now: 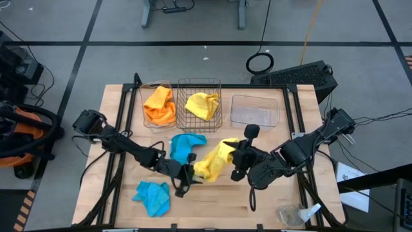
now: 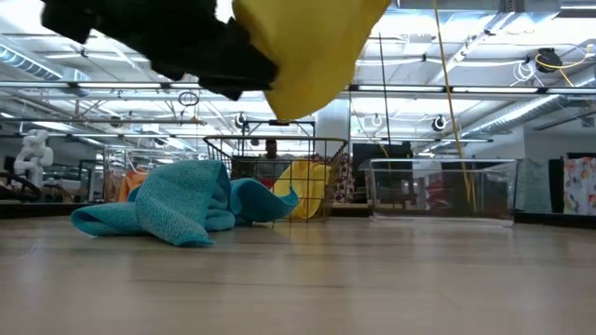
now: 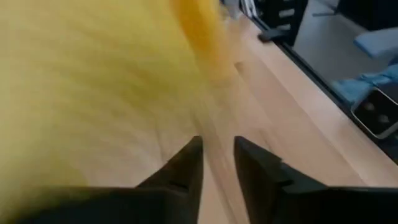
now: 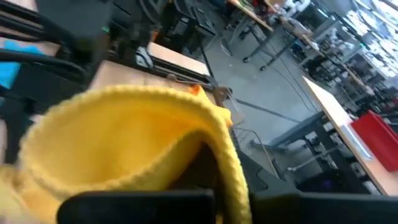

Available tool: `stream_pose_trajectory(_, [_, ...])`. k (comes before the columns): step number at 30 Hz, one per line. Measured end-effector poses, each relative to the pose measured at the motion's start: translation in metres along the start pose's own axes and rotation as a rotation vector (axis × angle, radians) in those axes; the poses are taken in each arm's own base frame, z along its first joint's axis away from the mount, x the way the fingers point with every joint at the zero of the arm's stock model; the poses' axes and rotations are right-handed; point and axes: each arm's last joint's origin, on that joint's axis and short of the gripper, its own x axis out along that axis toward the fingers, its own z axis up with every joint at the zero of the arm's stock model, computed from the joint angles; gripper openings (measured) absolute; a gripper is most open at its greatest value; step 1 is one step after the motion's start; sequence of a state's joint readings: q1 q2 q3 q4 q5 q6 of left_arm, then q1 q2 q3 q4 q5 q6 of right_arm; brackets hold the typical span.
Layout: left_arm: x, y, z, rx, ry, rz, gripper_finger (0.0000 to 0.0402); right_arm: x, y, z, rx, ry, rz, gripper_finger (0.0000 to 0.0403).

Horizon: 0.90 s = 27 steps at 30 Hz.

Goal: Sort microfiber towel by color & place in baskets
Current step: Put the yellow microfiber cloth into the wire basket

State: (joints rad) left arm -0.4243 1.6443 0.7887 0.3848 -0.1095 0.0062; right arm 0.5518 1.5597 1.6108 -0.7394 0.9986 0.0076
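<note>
Yellow towel [image 1: 215, 160], soft and bunched, hanging up off the worktop [image 1: 270, 200] near the middle, clenched in the right gripper [image 1: 233, 156]. Left gripper [image 1: 188, 177] just beside its low end, fingers [image 3: 186, 171] a little apart, holding nothing. Teal towel [image 1: 187, 145] lying crumpled close behind, another teal one [image 1: 153, 196] nearer the front edge. Three baskets in a row at the back: clear tub [image 1: 158, 103] with an orange towel [image 1: 159, 106], wire basket [image 1: 199, 103] with a yellow towel [image 1: 202, 105] (same color as the lifted one), second clear tub [image 1: 254, 109]. Pale wood worktop, grey floor [image 1: 193, 58] around, big workshop with ceiling lights behind.
</note>
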Motion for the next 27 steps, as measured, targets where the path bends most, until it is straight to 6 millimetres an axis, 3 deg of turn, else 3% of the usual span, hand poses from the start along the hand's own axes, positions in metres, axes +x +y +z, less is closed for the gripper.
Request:
stream_pose_trajectory(6, [-0.019,-0.018,0.016,0.02,-0.063,-0.03,0.0181,0.0,-0.001,-0.006,0.029,0.041,-0.006,0.0002])
stream_pose_trajectory(10, [-0.032,-0.027,0.028,0.078,-0.133,0.019,0.021,0.0,-0.001,-0.008,0.046,0.051,0.001,0.0002])
stream_pose_trajectory(16, [-0.04,-0.019,0.042,0.119,-0.226,0.335,0.0214,0.0,0.0,-0.004,0.093,0.03,0.014,0.0002])
stream_pose_trajectory(27, [-0.015,0.016,0.025,0.224,-0.118,0.479,0.0202,-0.001,0.005,0.009,0.111,-0.059,0.196,0.0002])
